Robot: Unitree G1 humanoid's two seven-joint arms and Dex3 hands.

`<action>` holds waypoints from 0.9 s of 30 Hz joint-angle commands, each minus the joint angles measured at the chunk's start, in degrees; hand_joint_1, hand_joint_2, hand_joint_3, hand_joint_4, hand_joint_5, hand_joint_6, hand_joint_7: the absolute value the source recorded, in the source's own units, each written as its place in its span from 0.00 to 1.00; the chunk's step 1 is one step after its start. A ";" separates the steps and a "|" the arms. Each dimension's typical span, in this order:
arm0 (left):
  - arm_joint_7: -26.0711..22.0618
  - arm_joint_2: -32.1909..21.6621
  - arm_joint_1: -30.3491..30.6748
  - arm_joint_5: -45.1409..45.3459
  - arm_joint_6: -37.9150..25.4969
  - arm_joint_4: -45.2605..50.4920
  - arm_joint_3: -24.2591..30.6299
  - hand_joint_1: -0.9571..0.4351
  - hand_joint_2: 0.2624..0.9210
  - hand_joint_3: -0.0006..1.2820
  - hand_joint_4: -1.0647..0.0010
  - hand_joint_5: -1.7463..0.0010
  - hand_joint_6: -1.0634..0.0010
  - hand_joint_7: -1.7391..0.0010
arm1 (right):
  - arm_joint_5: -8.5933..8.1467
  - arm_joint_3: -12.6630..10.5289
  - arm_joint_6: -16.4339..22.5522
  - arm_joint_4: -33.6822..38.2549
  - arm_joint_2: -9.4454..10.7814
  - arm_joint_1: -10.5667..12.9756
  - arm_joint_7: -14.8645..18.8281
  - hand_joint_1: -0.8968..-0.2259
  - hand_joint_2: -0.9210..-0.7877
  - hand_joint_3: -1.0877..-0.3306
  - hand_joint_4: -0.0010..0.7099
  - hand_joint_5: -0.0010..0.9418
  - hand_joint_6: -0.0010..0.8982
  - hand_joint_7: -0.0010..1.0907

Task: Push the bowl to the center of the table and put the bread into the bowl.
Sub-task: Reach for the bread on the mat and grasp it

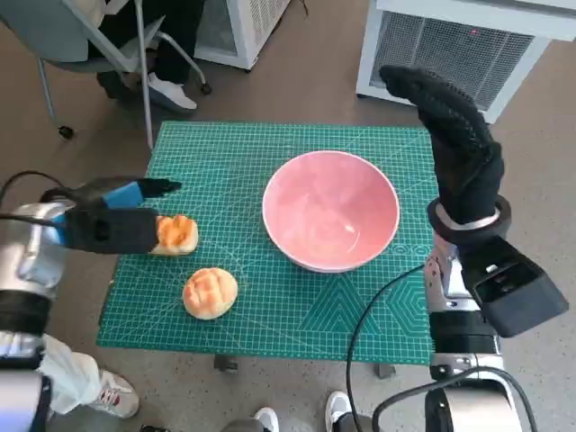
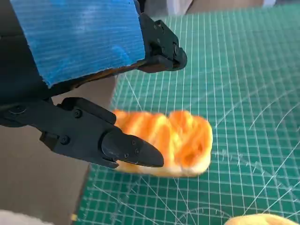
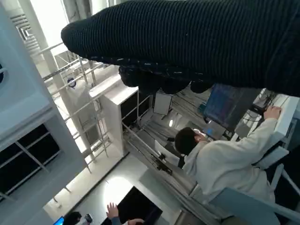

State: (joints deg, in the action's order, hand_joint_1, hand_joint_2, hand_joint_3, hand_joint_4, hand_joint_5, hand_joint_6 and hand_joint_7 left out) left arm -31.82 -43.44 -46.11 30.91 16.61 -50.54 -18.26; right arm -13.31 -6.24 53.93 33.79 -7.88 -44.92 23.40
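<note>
Bowl (image 1: 330, 210) sat near the middle of the green cutting mat (image 1: 270, 306) on the table in the head view, pink, upright, nothing in it, so the push part looked done or close to done. Left hand (image 1: 108, 220) lay over the left edge of the mat at the oblong bread (image 1: 176, 234), and a second round bun (image 1: 210, 292) sat just beside, nearer the robot. Right hand (image 1: 459, 148) was raised beyond the bowl's right side, fingers extended, holding nothing. Left wrist view: the oblong bread (image 2: 164, 140) rested on the mat (image 2: 243, 70) with both black fingers above it, apart from the crust; the grip looked not yet closed, so I read the left hand as still open above the loaf rather than grasping it. To do it well, close on the loaf's short sides, gently since it should squash easily, lift straight up clear of the round bun (image 2: 262, 219), then carry across and over the bowl rim before letting go. Right wrist view: only the glove (image 3: 187, 42) showed, empty, with a seated person (image 3: 225, 159) in the room behind; nothing of the task was visible there.
</note>
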 commanded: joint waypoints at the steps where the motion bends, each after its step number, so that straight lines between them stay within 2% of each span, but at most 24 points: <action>1: 1.50 1.91 -2.04 1.60 -0.07 -4.02 -1.89 0.46 0.84 0.00 0.72 0.99 0.60 0.98 | 0.22 0.27 -0.77 -0.55 0.42 1.64 -0.31 0.43 0.00 0.36 0.38 0.04 0.00 0.62; 6: 3.00 3.40 -2.52 2.75 0.23 -7.19 -3.58 0.47 0.85 0.00 0.67 0.98 0.56 0.97 | 0.55 0.30 -0.92 -0.87 0.54 1.85 -0.64 0.43 0.00 0.36 0.38 0.04 0.00 0.62; 16: 4.24 5.61 -2.32 3.89 -0.99 -11.63 -5.72 0.53 0.90 0.01 0.43 0.96 0.39 0.91 | 0.31 0.40 -1.93 -1.82 0.55 2.33 -0.82 0.44 0.00 0.35 0.37 0.05 0.00 0.62; 18: 4.42 5.72 -2.28 3.91 -1.05 -11.97 -6.01 0.55 0.92 0.00 0.36 0.97 0.39 0.84 | 0.25 0.42 -2.15 -2.13 0.57 2.48 -0.83 0.44 0.00 0.35 0.37 0.05 0.00 0.62; 20: 4.67 5.70 -2.30 4.02 -1.10 -12.06 -6.31 0.58 0.95 0.00 0.27 0.97 0.41 0.73 | 0.24 0.42 -2.35 -2.38 0.57 2.57 -0.86 0.44 0.00 0.34 0.37 0.05 0.00 0.62; 21: 4.80 5.67 -2.32 4.08 -1.12 -12.07 -6.46 0.55 0.96 0.02 0.25 0.95 0.41 0.63 | 0.26 0.41 -2.45 -2.48 0.57 2.61 -0.88 0.44 0.00 0.34 0.37 0.05 0.00 0.61; 22: 5.00 5.60 -2.32 4.09 -1.05 -12.03 -6.59 0.50 0.97 0.06 0.25 0.88 0.42 0.49 | 0.32 0.40 -2.50 -2.54 0.56 2.64 -0.91 0.44 0.00 0.34 0.37 0.05 0.00 0.61; 23: 5.14 5.54 -2.31 4.08 -0.99 -12.01 -6.69 0.54 0.98 0.06 0.28 0.78 0.42 0.45 | 0.37 0.39 -2.54 -2.62 0.56 2.68 -0.94 0.44 0.00 0.34 0.37 0.05 0.00 0.61; 24: 5.42 5.46 -2.29 4.06 -0.82 -12.00 -6.75 0.59 0.99 0.07 0.33 0.62 0.43 0.38 | 0.42 0.38 -2.53 -2.68 0.55 2.73 -0.97 0.45 0.00 0.34 0.37 0.05 0.00 0.61; 25: 5.63 5.40 -2.27 4.03 -0.70 -12.01 -6.81 0.63 0.99 0.07 0.36 0.51 0.43 0.34 | 0.46 0.38 -2.53 -2.72 0.54 2.77 -0.98 0.45 0.00 0.34 0.37 0.05 0.00 0.61; 27: 6.18 5.12 -2.25 3.89 -0.21 -11.74 -6.77 0.66 0.99 0.08 0.38 0.41 0.43 0.32 | 0.48 0.37 -2.52 -2.77 0.52 2.83 -0.97 0.45 0.00 0.35 0.37 0.05 0.00 0.61</action>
State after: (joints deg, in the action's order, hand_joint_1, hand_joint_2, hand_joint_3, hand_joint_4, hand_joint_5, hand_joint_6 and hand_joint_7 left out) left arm -24.83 -38.46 -49.44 34.05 15.93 -61.30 -24.05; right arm -13.23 -6.04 52.05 31.12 -7.58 -43.60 22.77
